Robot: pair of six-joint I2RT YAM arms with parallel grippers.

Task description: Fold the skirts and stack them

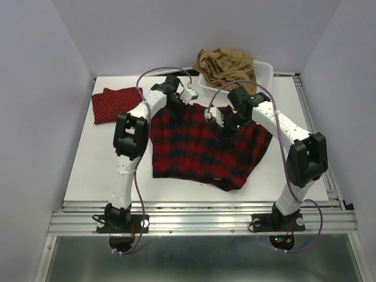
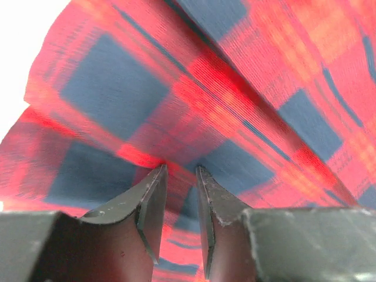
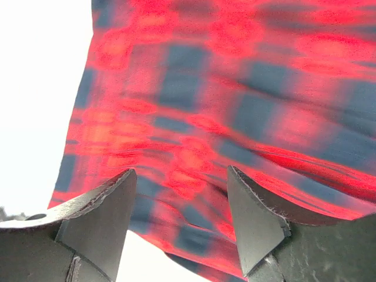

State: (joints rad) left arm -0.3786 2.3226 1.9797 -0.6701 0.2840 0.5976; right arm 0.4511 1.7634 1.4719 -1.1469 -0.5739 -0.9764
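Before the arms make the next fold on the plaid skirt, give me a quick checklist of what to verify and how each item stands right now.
1. Plaid skirt spread out, fully on the table: ok.
2. Right gripper has hold of the cloth: not ok. Its jaws stand wide open over the plaid.
3. Left gripper has hold of the cloth: cannot tell. Its fingers are nearly together, with plaid showing in the gap.
4. Dotted red skirt folded at the far left corner: ok.
5. Tan skirt out of the way in the basket: ok.
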